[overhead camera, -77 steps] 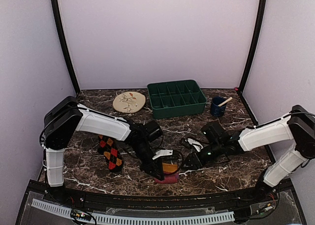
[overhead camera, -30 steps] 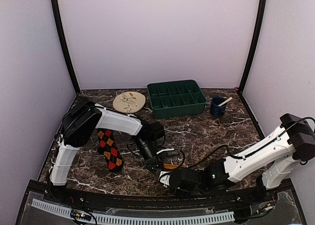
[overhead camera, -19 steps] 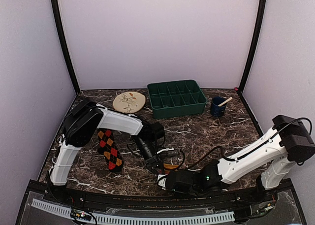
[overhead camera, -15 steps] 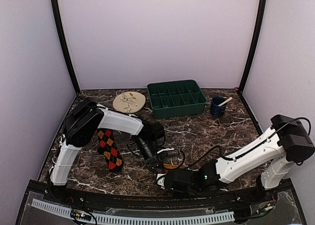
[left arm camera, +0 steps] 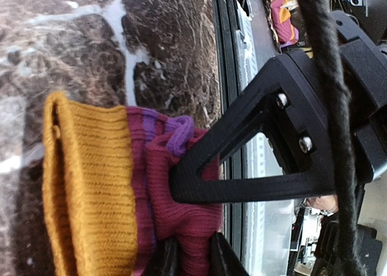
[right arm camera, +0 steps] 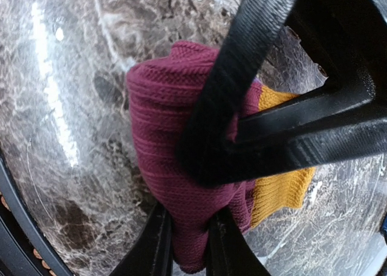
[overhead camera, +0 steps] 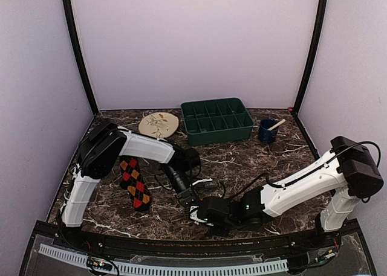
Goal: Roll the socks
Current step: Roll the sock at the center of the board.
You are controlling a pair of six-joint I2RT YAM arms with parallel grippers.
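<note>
The magenta sock (left arm camera: 181, 218) at six o'clock is being pinched by the left gripper (left arm camera: 192, 261) and right gripper (right arm camera: 188, 240); slackening could unroll it.

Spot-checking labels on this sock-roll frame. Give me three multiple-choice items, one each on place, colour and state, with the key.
1. Where is the argyle sock?
A hanging off the edge
B flat on the table
C draped over an arm

2. What colour is the cuff of the magenta sock?
A green
B white
C mustard yellow

3. What is the right claw doing?
A wide open, empty
B shut on the magenta sock
C out of view

Key:
1 B, the top view shows it lying on the marble.
2 C, both wrist views show the ribbed yellow band.
3 B, its fingers pinch magenta fabric.
</note>
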